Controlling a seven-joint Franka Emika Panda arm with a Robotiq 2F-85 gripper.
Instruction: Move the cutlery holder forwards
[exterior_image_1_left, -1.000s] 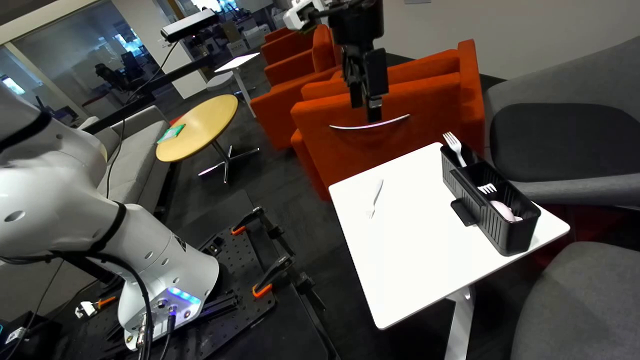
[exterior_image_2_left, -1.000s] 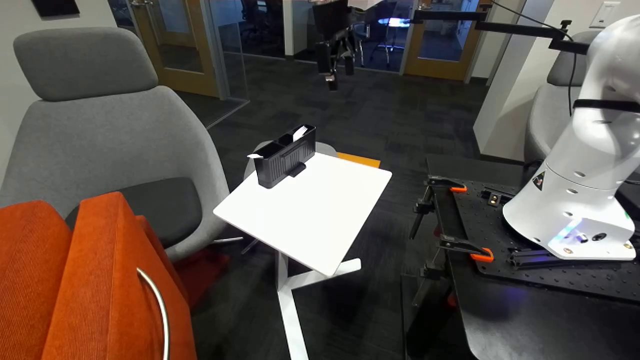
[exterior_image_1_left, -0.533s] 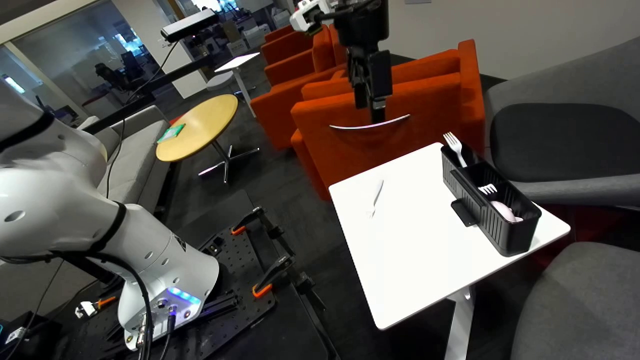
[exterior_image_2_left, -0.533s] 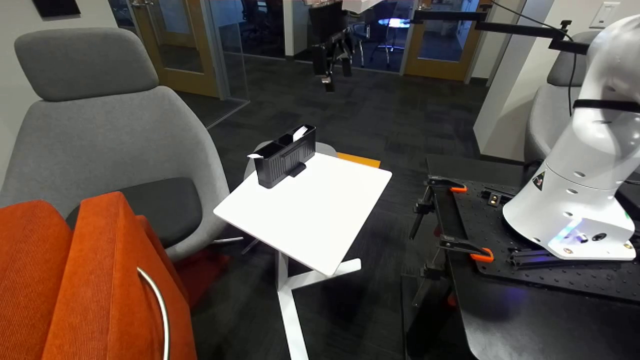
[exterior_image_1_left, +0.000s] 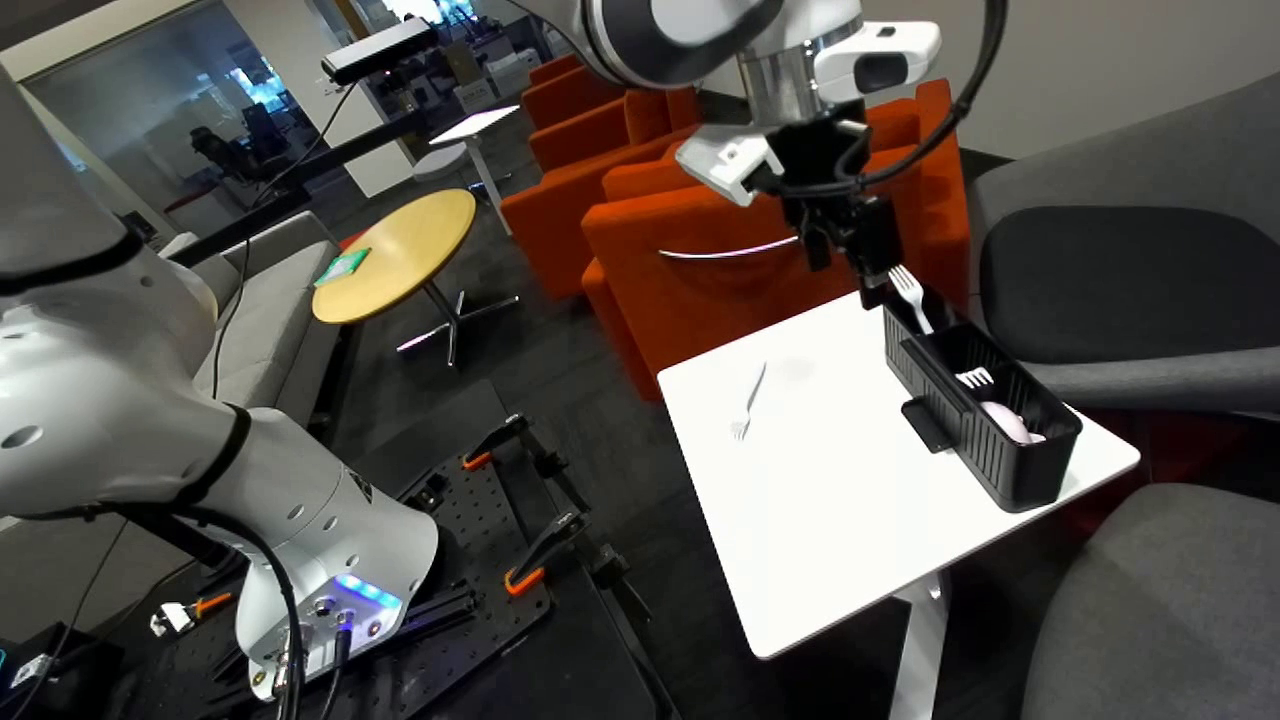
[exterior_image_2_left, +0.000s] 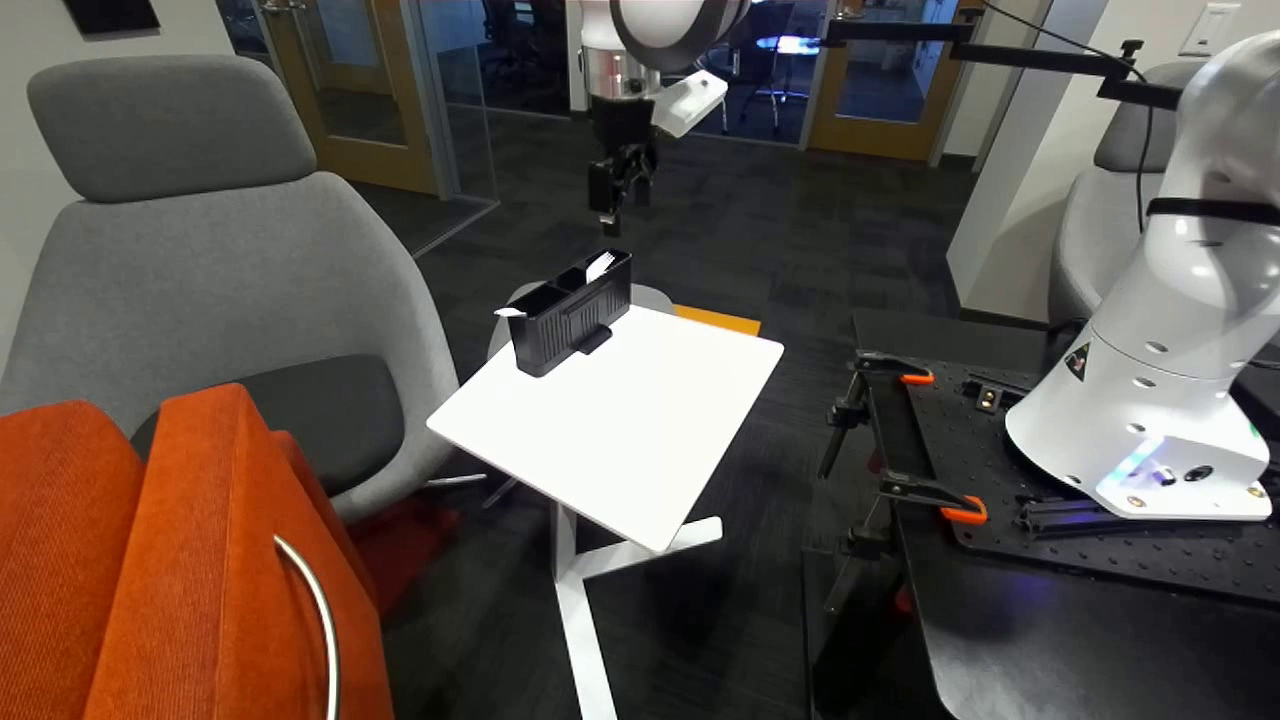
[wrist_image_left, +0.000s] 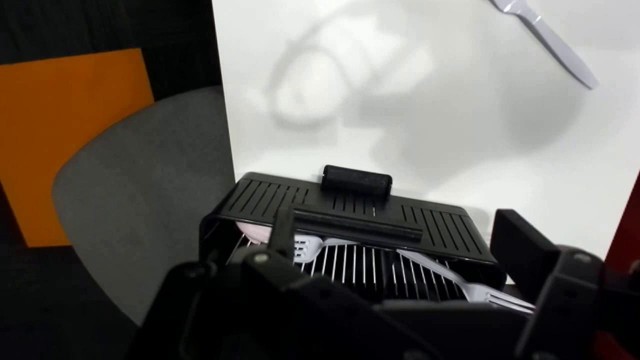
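At right in an exterior view, black cutlery holder on white table, white plastic forks inside, Robotiq gripper nearby, fingers wide apart

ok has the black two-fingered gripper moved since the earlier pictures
Yes, rightward and down in an exterior view: earlier the black two-fingered gripper overlapped the middle of the curved silver handle; now it covers that handle's right end.

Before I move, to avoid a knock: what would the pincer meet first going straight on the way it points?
The pincer points roughly down, so probably the cutlery holder first, at the end where a white fork sticks out, though the fork might touch sooner; depth is unclear.
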